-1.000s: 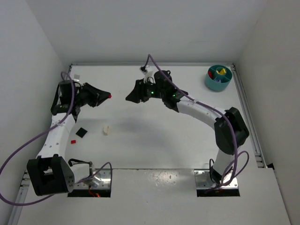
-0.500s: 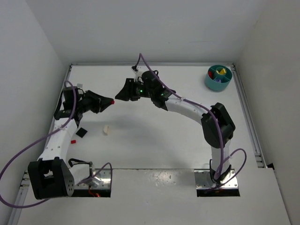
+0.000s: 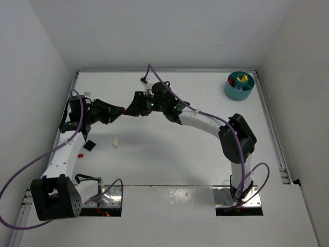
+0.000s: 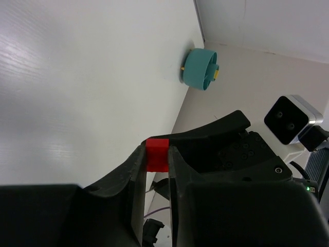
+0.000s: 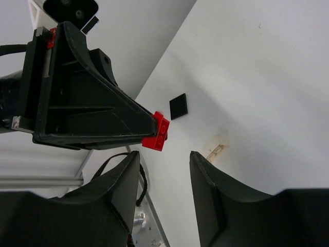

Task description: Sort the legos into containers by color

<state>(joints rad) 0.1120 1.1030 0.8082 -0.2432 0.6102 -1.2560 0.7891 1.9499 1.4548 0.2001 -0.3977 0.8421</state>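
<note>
Left of centre in the overhead view, the left gripper [image 3: 121,110] pinches a red brick [image 4: 157,154] at its fingertips. The right gripper [image 5: 164,160] faces it just beside the brick, fingers spread apart. The teal dish [image 3: 237,94] sits upper right.

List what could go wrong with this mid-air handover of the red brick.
1. The left gripper pinches the red brick only at its fingertips, so little sticks out. The open right gripper may close on the left's fingers or knock the brick loose.
2. Releasing before the right has a firm grip would likely drop it onto the table, far from the teal dish.
</note>
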